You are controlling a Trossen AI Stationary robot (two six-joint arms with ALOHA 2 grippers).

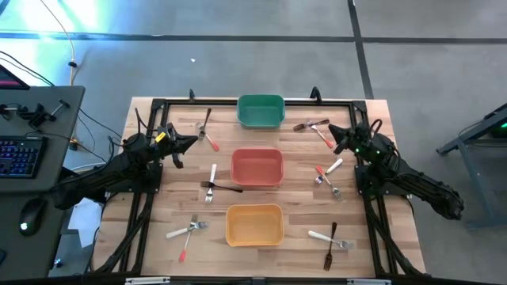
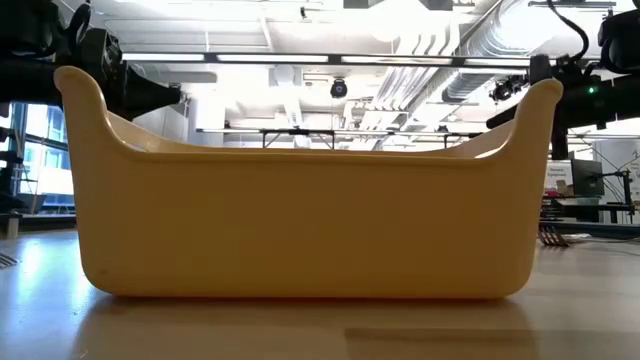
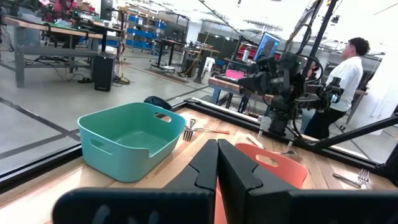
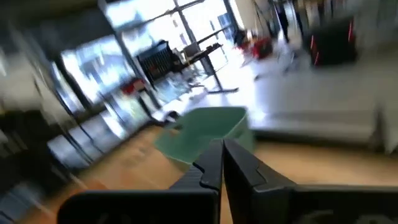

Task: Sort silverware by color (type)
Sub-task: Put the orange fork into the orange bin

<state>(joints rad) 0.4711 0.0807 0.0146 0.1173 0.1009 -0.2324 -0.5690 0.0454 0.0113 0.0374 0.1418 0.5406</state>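
Fingers on both the left gripper [image 1: 192, 141] and right gripper [image 1: 333, 131] are sitting clenched and empty; we're seeing all the silverware [image 1: 212, 184] lying scattered on the tabletop [image 1: 297, 202], the bins [image 1: 257, 167] holding nothing yet.

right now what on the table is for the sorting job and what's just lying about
For the job: silverware scattered on the table; green bin, red bin, yellow bin.

Lying about: keyboard, mouse, on the side desk.

Silverware [image 1: 212, 184] scattered flat on the wooden table in loose crossed pairs, dark, orange-handled, white-handled pieces mixed
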